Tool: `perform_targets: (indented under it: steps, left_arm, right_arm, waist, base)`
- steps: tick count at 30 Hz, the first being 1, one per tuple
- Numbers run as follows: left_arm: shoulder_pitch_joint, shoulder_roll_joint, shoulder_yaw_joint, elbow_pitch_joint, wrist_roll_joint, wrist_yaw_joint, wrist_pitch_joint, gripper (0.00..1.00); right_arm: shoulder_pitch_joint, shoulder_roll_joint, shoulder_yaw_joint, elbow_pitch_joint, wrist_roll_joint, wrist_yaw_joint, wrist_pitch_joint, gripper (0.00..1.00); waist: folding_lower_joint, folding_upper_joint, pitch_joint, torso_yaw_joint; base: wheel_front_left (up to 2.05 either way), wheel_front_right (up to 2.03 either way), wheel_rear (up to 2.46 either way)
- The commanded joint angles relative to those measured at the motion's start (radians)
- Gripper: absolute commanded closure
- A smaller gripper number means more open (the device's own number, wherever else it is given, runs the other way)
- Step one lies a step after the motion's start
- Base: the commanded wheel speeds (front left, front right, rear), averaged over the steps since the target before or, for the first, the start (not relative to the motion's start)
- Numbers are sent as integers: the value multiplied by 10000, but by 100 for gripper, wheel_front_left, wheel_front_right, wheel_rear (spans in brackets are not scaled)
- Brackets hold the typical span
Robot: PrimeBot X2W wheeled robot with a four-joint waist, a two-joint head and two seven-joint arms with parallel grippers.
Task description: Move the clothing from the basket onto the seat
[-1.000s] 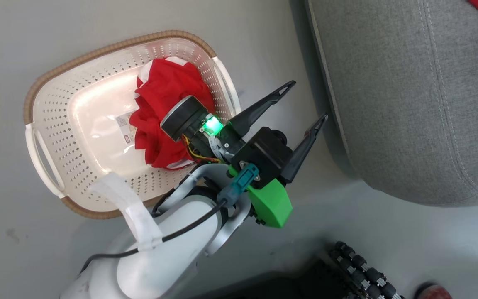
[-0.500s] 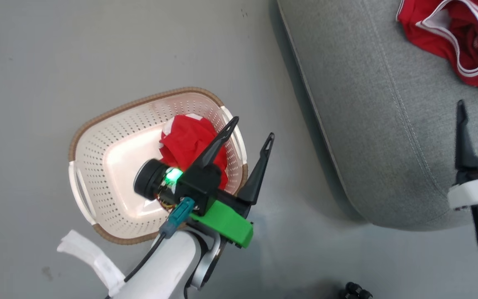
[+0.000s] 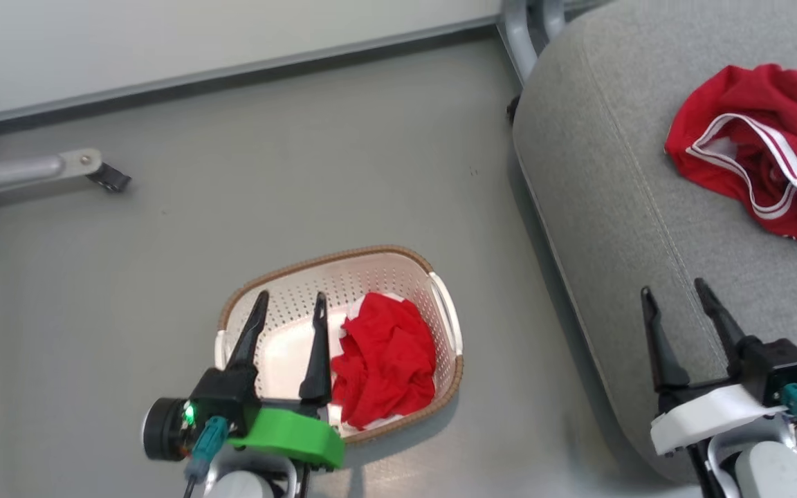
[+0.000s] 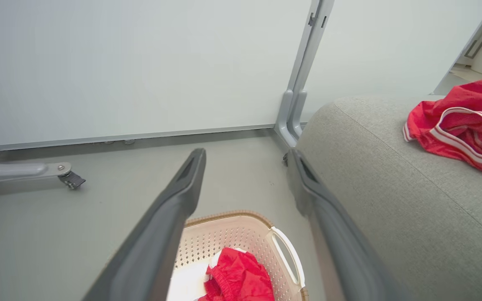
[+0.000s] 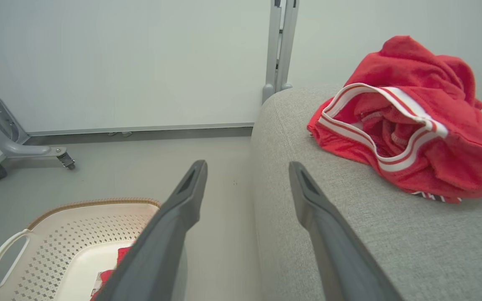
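A cream perforated basket (image 3: 440,304) (image 4: 285,251) (image 5: 11,251) with a brown rim stands on the grey floor. One crumpled red garment (image 3: 385,360) (image 4: 237,280) lies inside it, toward its right side. A second red garment (image 3: 758,145) (image 4: 462,123) (image 5: 408,125) with white stripe trim lies on the grey seat (image 3: 620,173) (image 4: 391,200) (image 5: 329,251). My left gripper (image 3: 290,299) (image 4: 247,156) hangs open above the basket's left part, holding nothing. Over the seat's front edge, my right gripper (image 3: 672,288) (image 5: 247,167) is open and empty.
A pale wall panel with a grey baseboard (image 3: 232,66) runs along the far side. A grey metal leg with a caster (image 3: 104,176) (image 4: 71,180) (image 5: 65,161) stands on the floor at the left. Another grey post (image 3: 519,34) rises behind the seat's corner.
The head camera has tilted up and back, so basket and seat sit lower in view. My left gripper has swung from beside the basket's right rim to above its left part. The right gripper has come into view.
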Motion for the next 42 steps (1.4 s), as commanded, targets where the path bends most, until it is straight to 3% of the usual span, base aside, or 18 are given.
perform_targets:
  steps: [1,5,10,21,32,42]
  left_arm:
    - [524,-80,305,-102,190,67,-6,0]
    - [1371,-302,1186,-389,666,-15,-10,0]
    - [2188,-464,1966,-723,1334,-450,-10,0]
    - [3708,-701,3352,-1447,2338,-1245,-11,0]
    - [3881,-801,3548,-1252,2494,-1707,-12,0]
    - [3769,-801,3350,-1046,2227,-1564,-12,0]
  right_arm:
    - [309,46,195,58,-89,-10,-22,0]
    - [710,180,621,31,-233,-10,-22,0]
    - [1274,249,748,-303,-248,-10,-22,0]
    - [2235,291,843,-840,-32,-10,-22,0]
    - [2353,245,1035,-775,5,-10,-22,0]
    - [2432,309,982,-653,80,-10,-22,0]
  waist:
    - [0,0,-1584,1095]
    - [0,0,-2140,1287]
    - [0,0,-2499,1426]
    - [0,0,-3035,1136]
    - [0,0,-3132,965]
    - [0,0,-3234,868]
  base:
    - [0,0,0]
    - [0,0,0]
    - [0,0,0]
    - [0,0,0]
    - [0,0,0]
    - [0,0,0]
